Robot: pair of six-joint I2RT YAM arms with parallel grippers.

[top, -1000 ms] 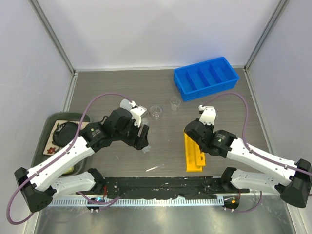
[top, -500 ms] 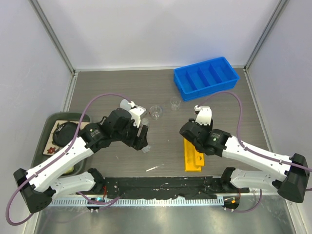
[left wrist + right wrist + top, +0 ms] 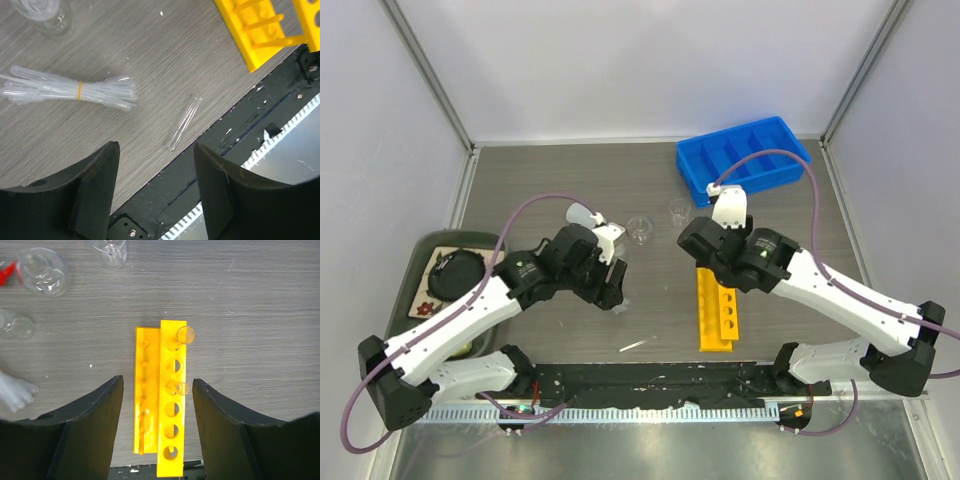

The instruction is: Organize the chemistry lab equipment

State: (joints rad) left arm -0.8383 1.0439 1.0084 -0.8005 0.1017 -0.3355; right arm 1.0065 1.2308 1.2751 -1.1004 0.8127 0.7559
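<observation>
Overhead, the yellow rack lies on the grey wood-grain desk, near its front edge. Its long axis runs from that edge toward the far wall, and its far end is just beneath my right end effector. The blue bin, with four compartments side by side, sits at the far right. On the left wrist camera, my left end effector hangs with its fingers apart and nothing between them. Just beyond it a single clear tube lies slantwise, beside a bundle of thin pipettes tied with a yellow band. On the right wrist camera, the right end effector is also spread wide and empty over the rack. The rack's top plate has six round holes in a row, and clear tubes appear to stand in the first and third. A round glass flask and a beaker stand farther off.
</observation>
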